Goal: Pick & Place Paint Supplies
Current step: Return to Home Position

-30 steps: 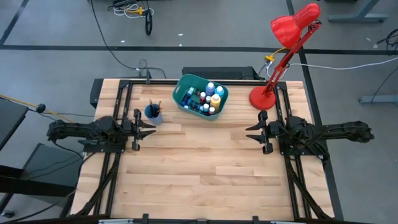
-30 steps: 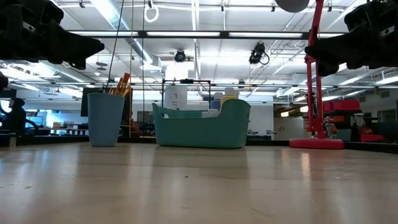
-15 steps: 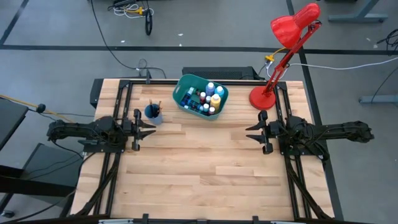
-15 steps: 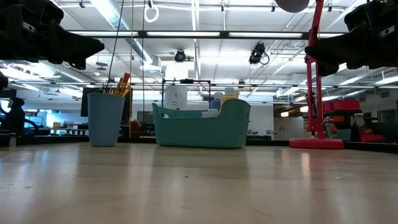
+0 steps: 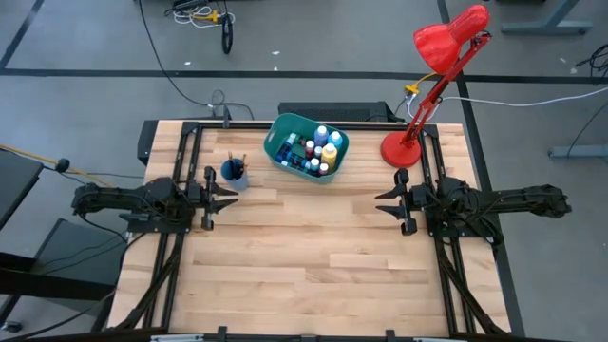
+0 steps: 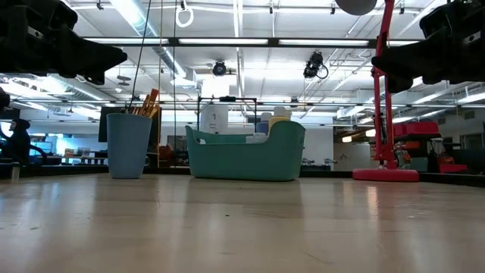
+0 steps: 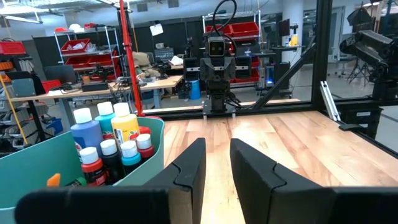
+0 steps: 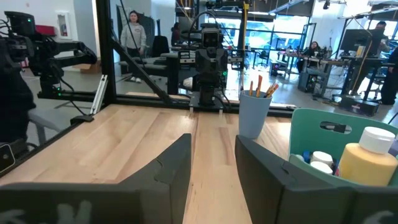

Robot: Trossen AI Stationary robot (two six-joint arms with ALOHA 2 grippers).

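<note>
Several small paint bottles (image 5: 318, 150) with pale caps stand upright inside the teal bin (image 5: 288, 133) at the far middle of the table; the left wrist view shows them close up (image 7: 112, 140). Thin brushes (image 5: 237, 161) stand in the small blue cup (image 5: 232, 174), left of the bin. My left gripper (image 5: 233, 197) hovers level at the table's left side, just in front of the cup, open and holding nothing (image 7: 216, 149). My right gripper (image 5: 380, 203) hovers level at the right side, also open and holding nothing (image 8: 213, 146).
A red desk lamp stands on its round base (image 5: 401, 150) at the far right, close behind my right gripper. Bare wooden tabletop (image 5: 313, 247) spreads between the arms and toward the near edge. People (image 8: 134, 31) are in the room beyond the table.
</note>
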